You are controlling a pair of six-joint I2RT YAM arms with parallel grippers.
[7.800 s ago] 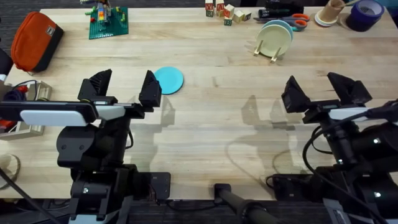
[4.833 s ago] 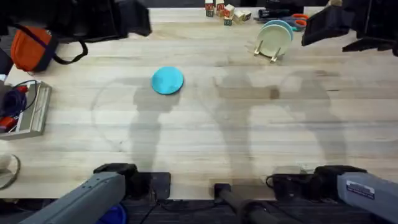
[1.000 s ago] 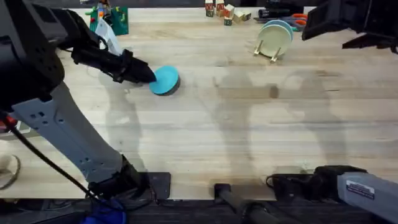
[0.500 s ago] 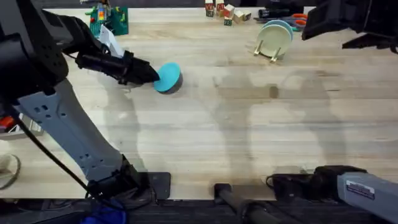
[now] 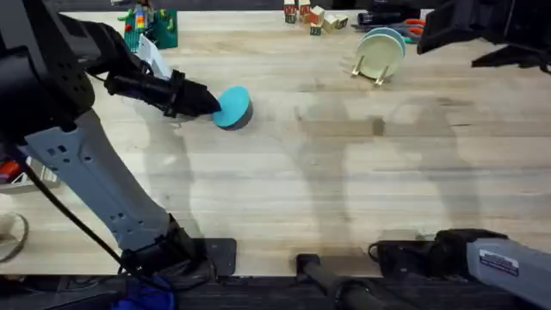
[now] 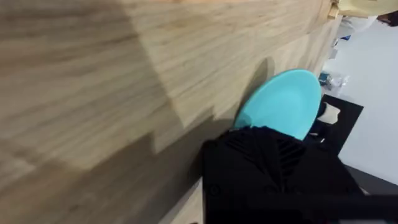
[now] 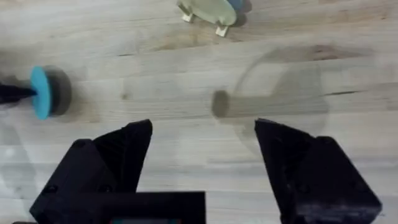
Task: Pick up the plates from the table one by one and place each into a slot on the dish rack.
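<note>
- The near edge of the table has the black mounts of both arms on it.
- Toward the table's left side, partway to the far edge, the left gripper has its black fingers clamped on the left rim of the bright cyan-blue plate. The plate looks tipped up off the wood, with a shadow under it on the side away from the fingers. In the left wrist view the cyan-blue plate juts straight out past the black finger, so its face runs along the gripper's reach.
- The move ahead, as I judge it, carries the plate right and farther back. The dish rack lies well apart from the grasp, toward the far edge, right of centre.
- The rack holds a pale cream plate on edge with a pale blue one behind it.
- The right gripper hangs high over the right half of the table, fingers spread, holding nothing, nearer the rack than the left arm.
</note>
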